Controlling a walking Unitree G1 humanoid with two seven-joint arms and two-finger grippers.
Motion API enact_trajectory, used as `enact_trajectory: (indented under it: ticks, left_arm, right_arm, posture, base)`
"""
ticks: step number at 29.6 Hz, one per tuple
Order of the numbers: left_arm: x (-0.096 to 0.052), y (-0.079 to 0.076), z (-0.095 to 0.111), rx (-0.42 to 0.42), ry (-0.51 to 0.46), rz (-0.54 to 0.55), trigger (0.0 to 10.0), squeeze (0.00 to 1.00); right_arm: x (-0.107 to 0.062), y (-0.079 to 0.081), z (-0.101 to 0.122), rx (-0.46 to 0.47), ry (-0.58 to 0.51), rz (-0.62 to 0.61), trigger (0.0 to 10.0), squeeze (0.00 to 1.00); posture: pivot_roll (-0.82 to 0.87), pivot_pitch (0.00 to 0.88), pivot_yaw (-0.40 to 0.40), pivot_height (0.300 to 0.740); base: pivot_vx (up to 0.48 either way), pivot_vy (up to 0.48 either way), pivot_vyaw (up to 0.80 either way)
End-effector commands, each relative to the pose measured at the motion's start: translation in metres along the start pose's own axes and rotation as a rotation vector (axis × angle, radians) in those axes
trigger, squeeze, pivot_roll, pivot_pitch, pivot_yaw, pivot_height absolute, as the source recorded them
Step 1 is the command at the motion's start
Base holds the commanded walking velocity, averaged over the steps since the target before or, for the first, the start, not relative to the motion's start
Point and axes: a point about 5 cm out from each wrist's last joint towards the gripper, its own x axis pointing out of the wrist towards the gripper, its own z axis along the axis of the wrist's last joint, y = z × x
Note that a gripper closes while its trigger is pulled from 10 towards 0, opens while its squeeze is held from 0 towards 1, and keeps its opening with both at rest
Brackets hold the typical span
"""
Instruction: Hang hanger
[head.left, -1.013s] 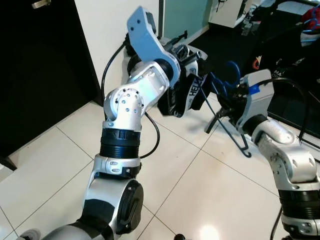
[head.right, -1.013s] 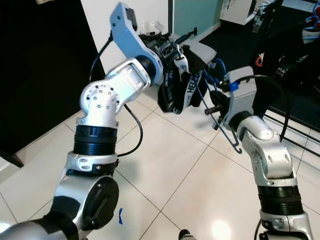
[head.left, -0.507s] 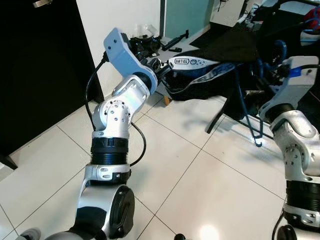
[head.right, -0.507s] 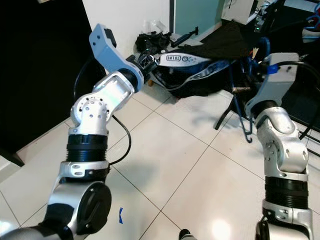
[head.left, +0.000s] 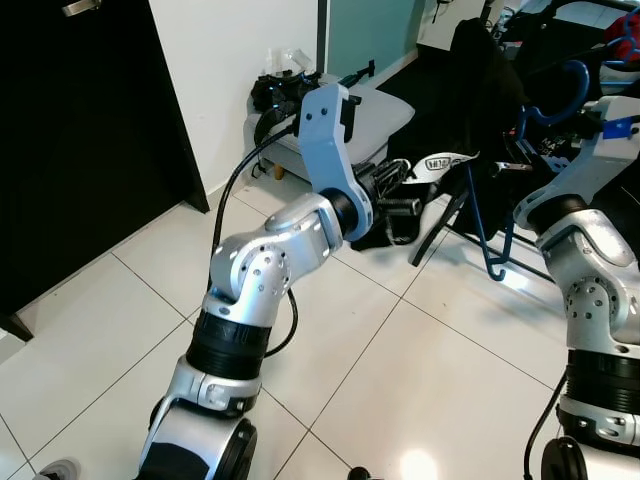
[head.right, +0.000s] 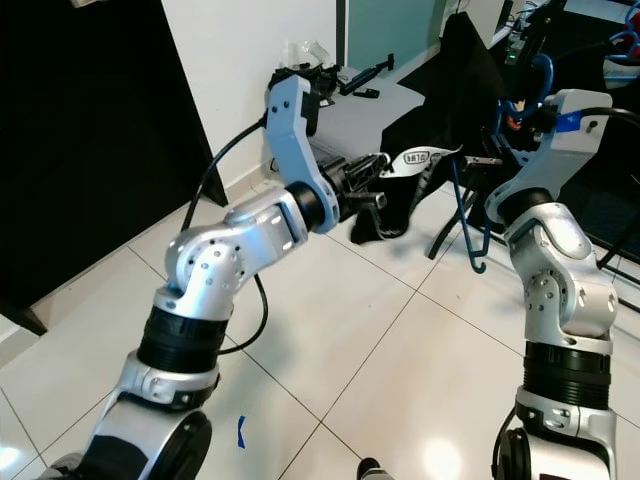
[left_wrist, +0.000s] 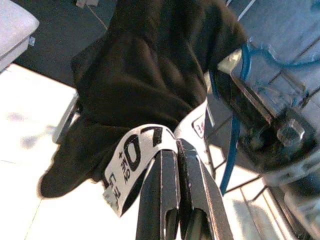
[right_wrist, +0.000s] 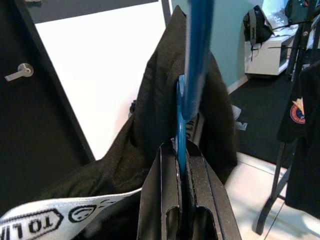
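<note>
Blue plastic hanger (head.left: 548, 118) hangs upright from the right tool (right_wrist: 182, 165), whose two black fingers are clamped together on its thin blue stem. A black garment (head.left: 480, 75) with a white printed band (head.left: 443, 161) drapes from it, held up above the white tiled floor (head.left: 420, 360) at the robot's right front. Half a second ago that garment was stretched out nearly flat between the two arms; now it falls in a tall dark bundle beside the right arm. The left arm has swung inward and bent down, so the left tool (left_wrist: 176, 165) sits much nearer the hanger than before, its fingers pressed together on the white band.

Behind the garment stands a black metal clothes rack (head.left: 445, 215), its slanted legs on the tiles just beside the hanging cloth. A low grey cushioned seat (head.left: 375, 115) with dark bags and gear (head.left: 275, 90) sits against the white wall (head.left: 240, 50) beyond the left arm. A black door (head.left: 70, 130) with a silver lever handle (right_wrist: 19, 71) is on the left. More dark clothes (right_wrist: 300, 115) hang at the far right.

On the band the letters "TOLI" can be read in the right wrist view; the rest is folded out of sight.
</note>
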Motion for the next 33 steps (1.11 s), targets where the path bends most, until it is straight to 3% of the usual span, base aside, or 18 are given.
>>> enact_trajectory:
  ticks: [1, 2, 3, 8, 11, 15, 19, 20, 21, 24, 25, 26, 27, 28, 29, 30, 31, 33]
  left_arm:
    - [0.001, 0.0, -0.028, 0.05, 0.059, 0.037, 10.0, 0.27]
    - [0.001, 0.0, -0.028, 0.05, 0.059, 0.037, 10.0, 0.27]
    - [-0.002, 0.009, -0.034, 0.121, 0.08, 0.084, 10.0, 1.0]
    - [-0.01, 0.019, -0.04, 0.196, 0.114, 0.101, 10.0, 1.0]
    - [-0.016, 0.013, -0.04, 0.246, 0.133, 0.017, 10.0, 1.0]
    - [-0.033, 0.004, -0.031, 0.312, 0.148, -0.187, 10.0, 1.0]
    - [-0.037, 0.006, -0.026, 0.327, 0.14, -0.214, 10.0, 1.0]
    - [-0.038, 0.011, -0.015, 0.324, 0.097, -0.216, 10.0, 0.95]
    - [-0.039, 0.016, 0.002, 0.306, 0.028, -0.206, 10.0, 0.05]
    - [-0.039, 0.023, 0.02, 0.283, -0.057, -0.175, 10.0, 0.0]
    - [-0.041, 0.03, 0.04, 0.263, -0.148, -0.152, 10.0, 0.0]
    - [-0.041, 0.03, 0.04, 0.263, -0.148, -0.152, 10.0, 0.0]
    - [-0.045, 0.037, 0.059, 0.248, -0.237, -0.145, 10.0, 0.0]
    - [-0.045, 0.037, 0.059, 0.248, -0.237, -0.145, 10.0, 0.0]
    - [-0.059, 0.049, 0.088, 0.207, -0.377, -0.177, 10.0, 0.0]
    - [-0.059, 0.049, 0.088, 0.207, -0.377, -0.177, 10.0, 0.0]
    - [-0.074, 0.059, 0.108, 0.204, -0.447, -0.198, 10.0, 0.0]
    - [-0.08, 0.063, 0.114, 0.211, -0.463, -0.206, 10.0, 0.0]
  right_arm:
    - [0.003, 0.004, -0.001, -0.023, 0.042, 0.03, 10.0, 0.0]
    - [0.003, 0.004, -0.001, -0.023, 0.042, 0.03, 10.0, 0.0]
    - [0.003, 0.005, 0.0, -0.027, 0.053, 0.043, 10.0, 0.0]
    - [0.004, 0.007, 0.004, -0.033, 0.058, 0.073, 10.0, 0.0]
    - [0.004, 0.006, 0.009, -0.053, 0.057, 0.108, 10.0, 0.0]
    - [-0.003, 0.012, 0.02, -0.079, 0.054, 0.288, 10.0, 0.0]
    - [-0.007, 0.013, 0.024, -0.097, 0.042, 0.354, 10.0, 0.0]
    - [-0.014, 0.014, 0.028, -0.118, 0.04, 0.434, 10.0, 0.0]
    - [-0.023, 0.014, 0.03, -0.13, 0.047, 0.527, 10.0, 0.0]
    - [-0.03, 0.012, 0.033, -0.145, 0.054, 0.594, 10.0, 0.0]
    - [-0.036, 0.009, 0.036, -0.158, 0.062, 0.65, 10.0, 0.0]
    - [-0.036, 0.009, 0.036, -0.158, 0.062, 0.65, 10.0, 0.0]
    - [-0.041, 0.006, 0.041, -0.164, 0.061, 0.698, 10.0, 0.0]
    - [-0.041, 0.006, 0.041, -0.164, 0.061, 0.698, 10.0, 0.0]
    - [-0.046, -0.001, 0.05, -0.178, 0.071, 0.766, 10.0, 0.0]
    - [-0.046, -0.001, 0.05, -0.178, 0.071, 0.766, 10.0, 0.0]
    - [-0.048, -0.006, 0.057, -0.194, 0.085, 0.806, 10.0, 0.0]
    - [-0.049, -0.008, 0.059, -0.196, 0.088, 0.822, 10.0, 0.0]
  posture:
    - [-0.01, 0.177, 0.02, 0.74]
    - [-0.01, 0.177, 0.02, 0.74]
    - [-0.01, 0.177, 0.02, 0.74]
    - [-0.01, 0.18, 0.021, 0.74]
    - [-0.01, 0.184, 0.021, 0.74]
    - [-0.01, 0.184, 0.016, 0.74]
    - [-0.01, 0.184, 0.014, 0.74]
    - [-0.01, 0.182, 0.012, 0.74]
    - [-0.01, 0.18, 0.011, 0.74]
    - [-0.02, 0.177, 0.007, 0.74]
    - [-0.02, 0.174, 0.007, 0.74]
    - [-0.02, 0.174, 0.007, 0.74]
    - [-0.02, 0.169, 0.004, 0.74]
    - [-0.02, 0.169, 0.004, 0.74]
    - [-0.03, 0.165, 0.003, 0.74]
    - [-0.03, 0.165, 0.003, 0.74]
    - [-0.02, 0.163, -0.002, 0.74]
    - [-0.02, 0.163, -0.004, 0.74]
  base:
    - [0.0, 0.0, 0.0]
    - [0.0, 0.0, 0.0]
    - [0.0, 0.0, 0.0]
    - [0.0, 0.0, 0.0]
    - [0.0, 0.0, 0.0]
    - [0.0, 0.0, 0.0]
    - [0.0, 0.0, 0.0]
    - [0.0, 0.0, 0.0]
    - [0.0, 0.0, 0.0]
    - [0.0, 0.0, 0.0]
    - [0.0, 0.0, 0.0]
    - [0.0, 0.0, 0.0]
    - [0.0, 0.0, 0.0]
    - [0.0, 0.0, 0.0]
    - [0.0, 0.0, 0.0]
    - [0.0, 0.0, 0.0]
    - [0.0, 0.0, 0.0]
    - [0.0, 0.0, 0.0]
